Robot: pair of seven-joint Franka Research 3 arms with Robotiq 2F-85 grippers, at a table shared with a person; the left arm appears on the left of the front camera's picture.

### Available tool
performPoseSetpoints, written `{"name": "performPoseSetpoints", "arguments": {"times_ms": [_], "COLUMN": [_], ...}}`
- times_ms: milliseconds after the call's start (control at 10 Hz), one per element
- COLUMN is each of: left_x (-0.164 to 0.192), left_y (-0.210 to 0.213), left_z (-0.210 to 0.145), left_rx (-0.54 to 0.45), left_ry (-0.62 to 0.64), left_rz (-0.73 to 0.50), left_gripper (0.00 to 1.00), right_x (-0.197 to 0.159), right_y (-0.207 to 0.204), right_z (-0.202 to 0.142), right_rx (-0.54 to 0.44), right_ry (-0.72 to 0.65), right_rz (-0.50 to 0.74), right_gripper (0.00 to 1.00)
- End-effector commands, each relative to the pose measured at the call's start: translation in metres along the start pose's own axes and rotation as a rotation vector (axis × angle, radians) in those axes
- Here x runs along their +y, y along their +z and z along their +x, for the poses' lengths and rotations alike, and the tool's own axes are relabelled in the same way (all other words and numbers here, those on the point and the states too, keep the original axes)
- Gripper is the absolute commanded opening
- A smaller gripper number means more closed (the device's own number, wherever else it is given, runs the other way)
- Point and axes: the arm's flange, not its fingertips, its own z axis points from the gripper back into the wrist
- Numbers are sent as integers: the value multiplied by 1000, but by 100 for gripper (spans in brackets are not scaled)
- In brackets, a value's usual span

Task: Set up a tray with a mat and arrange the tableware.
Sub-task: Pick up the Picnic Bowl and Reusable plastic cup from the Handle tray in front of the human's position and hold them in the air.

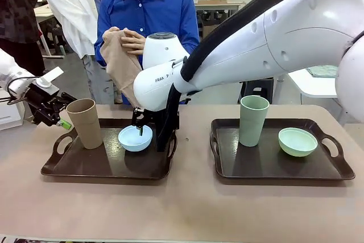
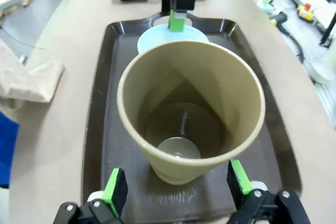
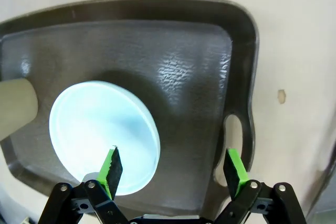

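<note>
On the left dark tray stand a tan cup and a light blue bowl. My left gripper is open beside the tan cup; in its wrist view the cup sits just ahead of the spread gripper. My right arm reaches across the middle, its open gripper over the blue bowl, with the bowl's near rim inside the gripper. The right tray carries a pale green cup and a pale green bowl. The person holds a folded tan mat.
The person in a blue shirt stands at the far side behind the left tray. The two trays lie side by side with bare table between and in front of them. My right arm's white body spans above the right tray.
</note>
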Motion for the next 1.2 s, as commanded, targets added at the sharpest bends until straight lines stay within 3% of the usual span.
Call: {"name": "performPoseSetpoints", "arguments": {"times_ms": [0,1100], "left_x": [-4,2], "left_y": [-7,-44], "left_z": [-1,10], "left_rx": [12,-15], "left_ry": [9,1], "left_rz": [-50,-30], "left_gripper": [100,100], "right_x": [9,14], "right_y": [-1,-2], "right_z": [2,6], "right_rx": [-29,7], "right_ry": [-42,-10], "right_rz": [-46,-61], "right_gripper": [100,100]}}
